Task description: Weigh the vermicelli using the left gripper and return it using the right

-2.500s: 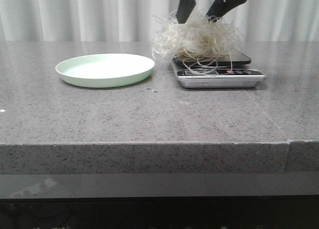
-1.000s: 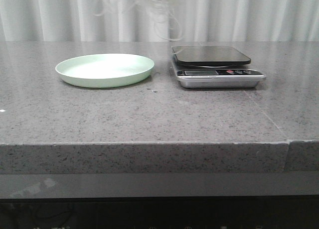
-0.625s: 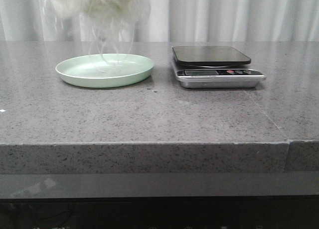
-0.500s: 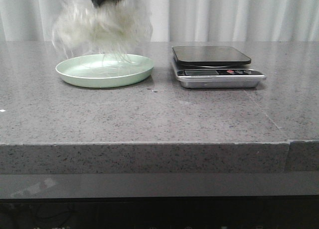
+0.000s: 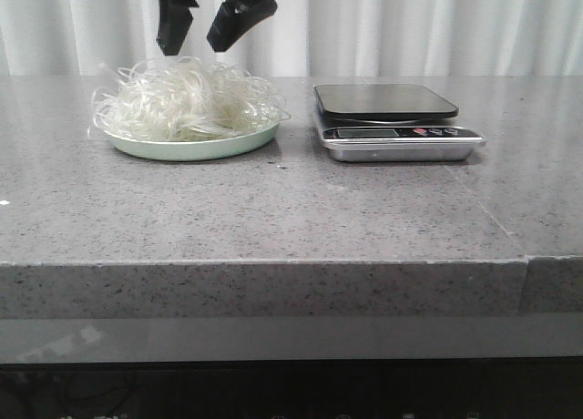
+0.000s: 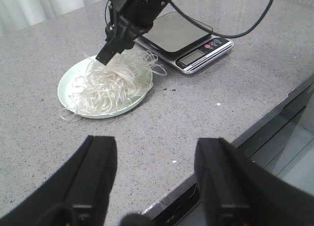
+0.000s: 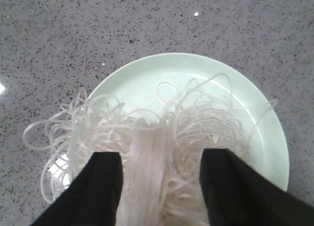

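Front view: your right gripper (image 5: 202,35) hangs just above the noodles (image 5: 187,105), its fingers spread and holding nothing. The noodles lie heaped on the green plate (image 5: 196,148), beside the bare scale (image 5: 392,118) on the gray counter (image 5: 291,209). Your left gripper (image 6: 157,186) stays well back, fingers apart and empty.

The vermicelli (image 7: 147,147) lies heaped on a pale mint-green plate (image 7: 245,103) — loose loops spill over the rim onto the speckled grey counter (image 7: 73,34). The right pincer (image 7: 156,186) is spread wide, its black fingers (image 7: 98,191) either side of the strands.
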{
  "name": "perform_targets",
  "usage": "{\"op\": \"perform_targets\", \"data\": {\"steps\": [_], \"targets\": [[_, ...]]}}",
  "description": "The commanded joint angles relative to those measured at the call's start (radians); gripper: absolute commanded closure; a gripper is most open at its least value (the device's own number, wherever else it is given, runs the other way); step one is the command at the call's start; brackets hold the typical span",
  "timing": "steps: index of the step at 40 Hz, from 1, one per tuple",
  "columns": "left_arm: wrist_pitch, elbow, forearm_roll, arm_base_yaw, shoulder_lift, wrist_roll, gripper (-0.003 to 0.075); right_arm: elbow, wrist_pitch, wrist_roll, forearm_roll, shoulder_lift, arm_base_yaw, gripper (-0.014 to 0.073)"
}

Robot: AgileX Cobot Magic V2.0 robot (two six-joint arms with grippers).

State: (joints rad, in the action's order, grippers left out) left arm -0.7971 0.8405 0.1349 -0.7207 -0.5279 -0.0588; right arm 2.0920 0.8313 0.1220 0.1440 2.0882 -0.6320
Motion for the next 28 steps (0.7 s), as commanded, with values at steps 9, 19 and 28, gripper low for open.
{"op": "perform_targets", "data": {"steps": [9, 19, 28], "targets": [[0.074, 0.024, 0.002, -0.008, -0.006, -0.009, 0.0281, 0.028, 0.088, -0.075, -0.011, -0.249, 0.02, 0.0107], [0.074, 0.024, 0.002, -0.008, -0.006, -0.009, 0.0282, -0.184, 0.04, -0.078, -0.024, -0.465, 0.02, 0.0107], [0.074, 0.024, 0.002, -0.008, -0.006, -0.009, 0.0282, -0.504, -0.042, -0.078, -0.051, -0.719, 0.02, 0.0107]]}}
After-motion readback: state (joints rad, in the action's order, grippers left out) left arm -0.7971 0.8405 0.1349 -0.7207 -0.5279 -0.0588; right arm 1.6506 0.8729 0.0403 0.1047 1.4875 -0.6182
